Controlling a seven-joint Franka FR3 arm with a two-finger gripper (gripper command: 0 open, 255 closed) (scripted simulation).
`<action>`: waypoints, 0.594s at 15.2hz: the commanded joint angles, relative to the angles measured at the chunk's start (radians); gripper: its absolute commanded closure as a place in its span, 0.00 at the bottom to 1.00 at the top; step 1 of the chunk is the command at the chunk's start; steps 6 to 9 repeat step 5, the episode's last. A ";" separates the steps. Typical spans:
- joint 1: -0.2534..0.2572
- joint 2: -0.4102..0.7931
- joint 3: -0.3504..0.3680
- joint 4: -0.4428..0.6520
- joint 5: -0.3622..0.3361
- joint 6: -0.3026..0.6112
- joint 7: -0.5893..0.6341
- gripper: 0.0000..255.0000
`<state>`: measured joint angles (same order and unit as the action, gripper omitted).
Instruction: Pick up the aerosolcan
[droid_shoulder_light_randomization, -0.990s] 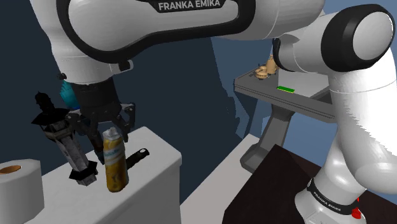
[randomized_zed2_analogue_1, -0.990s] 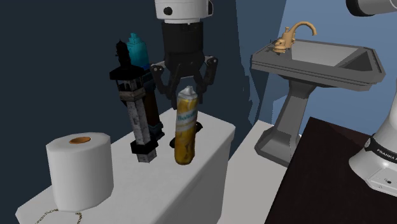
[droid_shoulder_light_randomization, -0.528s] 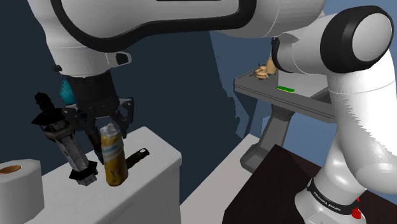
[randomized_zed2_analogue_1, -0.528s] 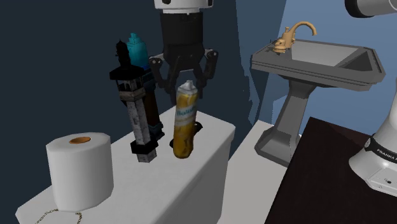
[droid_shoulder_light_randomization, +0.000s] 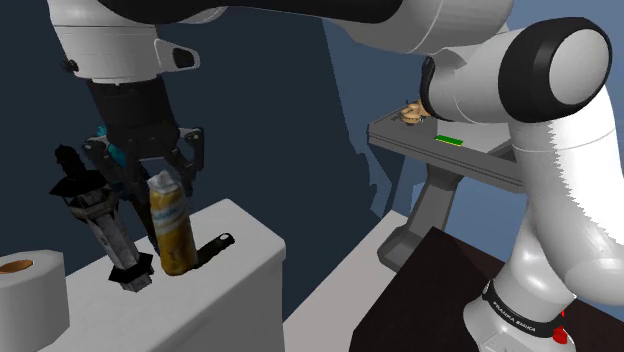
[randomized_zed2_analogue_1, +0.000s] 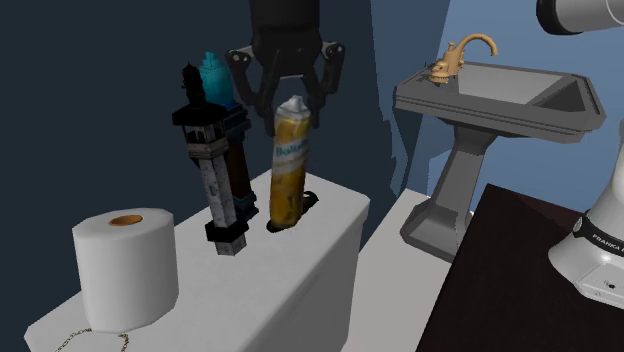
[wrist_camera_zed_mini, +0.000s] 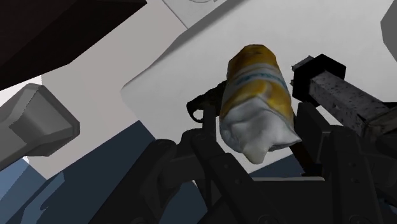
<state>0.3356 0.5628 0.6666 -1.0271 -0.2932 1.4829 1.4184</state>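
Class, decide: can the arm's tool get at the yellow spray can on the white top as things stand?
Very likely yes: the tool grips the can near its top, and the tall dark object beside it stands apart.

1. a white flat top (randomized_zed2_analogue_1: 330, 215) with rounded corners carries the things.
2. a white toilet paper roll (randomized_zed2_analogue_1: 125, 265) stands on end near one end, and a thin gold chain (randomized_zed2_analogue_1: 90, 340) lies just beside its base.
3. a black and grey tool (randomized_zed2_analogue_1: 215, 180) stands upright near the middle, with a teal-capped bottle (randomized_zed2_analogue_1: 213, 75) just behind it, base hidden.
4. a small black piece (droid_shoulder_light_randomization: 215, 245) lies flat towards the other end.
5. a yellow aerosol can (randomized_zed2_analogue_1: 288, 165) tilts above that piece; whether its base touches the top cannot be told.
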 joint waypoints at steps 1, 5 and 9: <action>0.017 0.014 -0.003 0.055 -0.008 -0.039 -0.003 1.00; 0.042 0.035 -0.008 0.124 -0.019 -0.085 -0.005 1.00; 0.042 0.035 -0.008 0.124 -0.019 -0.085 -0.005 1.00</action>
